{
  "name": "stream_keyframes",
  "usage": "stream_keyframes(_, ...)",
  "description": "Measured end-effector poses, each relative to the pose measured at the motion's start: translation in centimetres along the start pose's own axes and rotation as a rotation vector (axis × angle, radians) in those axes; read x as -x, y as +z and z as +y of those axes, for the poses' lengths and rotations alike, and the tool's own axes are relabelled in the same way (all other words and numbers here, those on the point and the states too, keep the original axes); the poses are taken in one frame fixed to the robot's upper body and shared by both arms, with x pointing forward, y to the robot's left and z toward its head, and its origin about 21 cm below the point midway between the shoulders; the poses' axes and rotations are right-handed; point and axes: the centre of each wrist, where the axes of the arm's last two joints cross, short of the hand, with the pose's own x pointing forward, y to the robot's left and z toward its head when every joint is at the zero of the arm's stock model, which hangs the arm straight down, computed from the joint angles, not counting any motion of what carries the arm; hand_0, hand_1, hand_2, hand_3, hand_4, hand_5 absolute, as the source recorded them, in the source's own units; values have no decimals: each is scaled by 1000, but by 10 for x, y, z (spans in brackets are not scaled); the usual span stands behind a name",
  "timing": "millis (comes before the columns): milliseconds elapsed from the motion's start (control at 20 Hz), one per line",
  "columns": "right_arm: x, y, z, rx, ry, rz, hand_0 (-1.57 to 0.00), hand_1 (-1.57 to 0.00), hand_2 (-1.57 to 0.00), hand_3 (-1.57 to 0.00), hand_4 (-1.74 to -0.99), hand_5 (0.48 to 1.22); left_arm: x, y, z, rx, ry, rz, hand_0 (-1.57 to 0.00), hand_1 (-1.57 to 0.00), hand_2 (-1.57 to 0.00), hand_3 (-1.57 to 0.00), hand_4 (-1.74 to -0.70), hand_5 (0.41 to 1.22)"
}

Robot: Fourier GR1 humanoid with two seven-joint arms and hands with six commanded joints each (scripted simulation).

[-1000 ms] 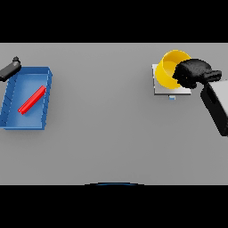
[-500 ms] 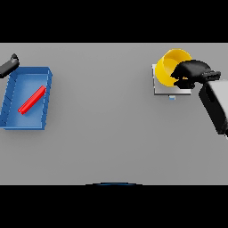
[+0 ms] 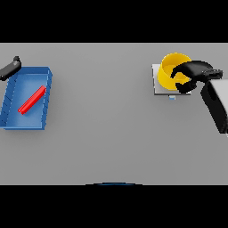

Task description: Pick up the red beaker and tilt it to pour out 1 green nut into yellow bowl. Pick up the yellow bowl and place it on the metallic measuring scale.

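Observation:
The yellow bowl (image 3: 170,71) stands on the metallic scale (image 3: 157,87) at the table's far right. My right hand (image 3: 192,75) reaches in from the right, its fingers and thumb curled round the bowl's right rim. The red beaker (image 3: 31,99) lies slanted on its side inside a blue tray (image 3: 43,74) at the far left. My left hand (image 3: 10,68) rests at the tray's far left corner with relaxed fingers, holding nothing. No green nut shows; the hand hides part of the bowl's inside.
The scale has a small blue mark (image 3: 172,97) on its near edge. The blue tray takes up the left edge of the grey table (image 3: 102,124). Bare table stretches between tray and scale.
My right forearm has shifted a little to the right and down. The bowl stays on the scale with the hand still on its rim. The left hand has stayed about where it was.

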Motion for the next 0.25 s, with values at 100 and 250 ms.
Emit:
stream_keyframes(100, -1, -2, -1, -3, 3, 6, -97, -72, -116, -325, -1432, 807, -3, -1, 0, -15, 1, 5, 1, 1, 1, 1, -853, 772)
stream_keyframes(250, 3, 2, 1, -9, 16, -15, -49, -37, -59, -263, -1414, 796, -5, 1, -5, -13, -5, 6, 1, 1, 1, 1, -851, 768)
